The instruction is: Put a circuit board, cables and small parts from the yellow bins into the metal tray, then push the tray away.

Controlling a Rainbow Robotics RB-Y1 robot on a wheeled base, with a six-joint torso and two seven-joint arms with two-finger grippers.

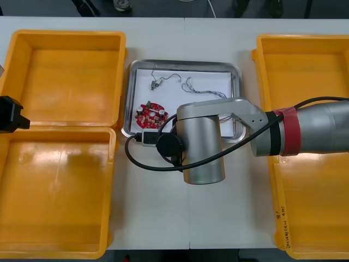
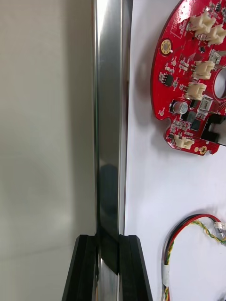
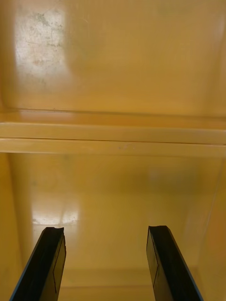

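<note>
The metal tray (image 1: 185, 64), white inside, stands between the yellow bins. In it lie a round red circuit board (image 1: 151, 113), thin cables (image 1: 204, 91) and a small metal part (image 1: 155, 84). My right arm (image 1: 202, 142) reaches over the tray's near edge and hides its own gripper there. In the right wrist view, my right gripper (image 2: 109, 240) is shut on the tray's shiny rim (image 2: 110, 117). The circuit board (image 2: 190, 84) and a red and yellow cable (image 2: 188, 230) lie just inside that rim. My left gripper (image 3: 106, 230) hangs open over the left bins.
Two yellow bins stand on the left (image 1: 65, 76) (image 1: 54, 191) and two on the right (image 1: 305, 71) (image 1: 316, 207), none with anything visible inside. The left arm (image 1: 11, 114) sits at the left edge, above the meeting rims (image 3: 113, 136) of the left bins.
</note>
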